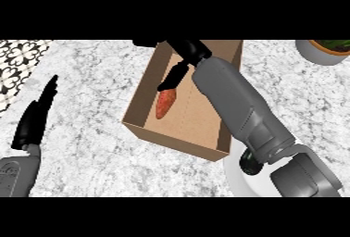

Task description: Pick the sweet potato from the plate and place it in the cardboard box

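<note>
Right hand: over the cardboard box, fingers curled down onto the sweet potato, pinching its top.
Sweet potato: inside the box, by the left wall, slanted.
Risk: it may topple against that wall on release, I'd say.
Plate: near right, eggplant partly visible on it.
Left hand: resting on the surface, fingers straight.
</note>
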Tool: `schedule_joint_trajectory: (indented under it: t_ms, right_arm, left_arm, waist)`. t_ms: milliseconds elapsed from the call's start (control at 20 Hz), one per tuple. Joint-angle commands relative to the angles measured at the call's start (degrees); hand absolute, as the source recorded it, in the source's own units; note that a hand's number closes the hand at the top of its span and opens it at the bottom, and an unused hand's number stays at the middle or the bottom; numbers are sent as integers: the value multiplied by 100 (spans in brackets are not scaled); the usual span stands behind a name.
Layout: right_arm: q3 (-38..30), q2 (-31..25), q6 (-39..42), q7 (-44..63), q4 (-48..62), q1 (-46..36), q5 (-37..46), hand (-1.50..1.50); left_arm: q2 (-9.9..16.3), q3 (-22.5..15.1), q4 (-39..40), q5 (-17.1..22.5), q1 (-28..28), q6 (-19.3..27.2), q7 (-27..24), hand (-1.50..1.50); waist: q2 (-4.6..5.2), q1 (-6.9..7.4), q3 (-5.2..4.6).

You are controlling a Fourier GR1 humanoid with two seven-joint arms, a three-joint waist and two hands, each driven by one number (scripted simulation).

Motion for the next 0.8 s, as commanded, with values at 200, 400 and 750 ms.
schedule_joint_trajectory:
  t_ms: [200,400,750]
  right_arm:
    - [-636,2,-367,-515,-20,-48,-1021,-150]
    - [-1094,-230,12,-774,127,-99,-1297,-150]
    - [-1536,-1196,804,-931,471,-110,-1600,-150]
  left_arm:
    - [-3,137,309,48,101,36,-341,0]
    - [37,156,77,2,67,71,6,0]
    - [-4,175,-60,-18,227,143,-72,0]
  waist:
    - [4,-120,1]
    - [-28,-302,9]
    - [-4,-271,10]
